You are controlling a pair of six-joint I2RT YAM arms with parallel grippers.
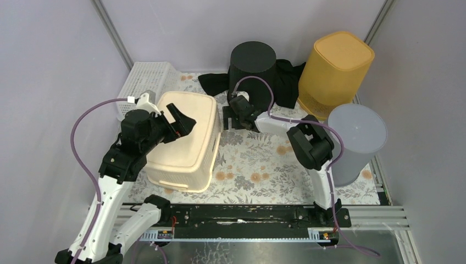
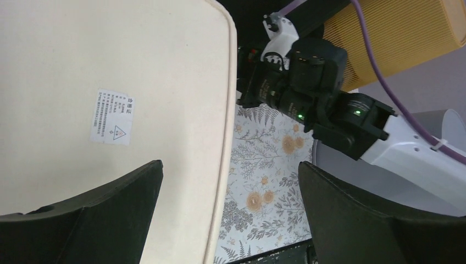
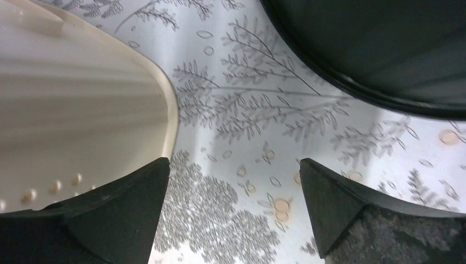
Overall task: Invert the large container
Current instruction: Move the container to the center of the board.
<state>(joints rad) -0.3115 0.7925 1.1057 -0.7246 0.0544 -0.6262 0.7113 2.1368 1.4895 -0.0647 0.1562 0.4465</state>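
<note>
Top external view, nearest first: the large cream container (image 1: pixel 187 148) sits base-up on the floral surface (image 1: pixel 258 165), left claw (image 1: pixel 184 120) spread above it, right claw (image 1: pixel 228 118) spread low beside its far corner, so both should probably lift straight clear without nudging it.

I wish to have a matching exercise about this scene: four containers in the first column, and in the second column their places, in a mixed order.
Things:
1. cream container
2. black bin
3. yellow bin
4. grey bin

Places, as the top camera sees them:
A. back centre
B. right edge, towards the front
C. left side
D. back right corner

Pairs: 1-C, 2-A, 3-D, 4-B
</note>
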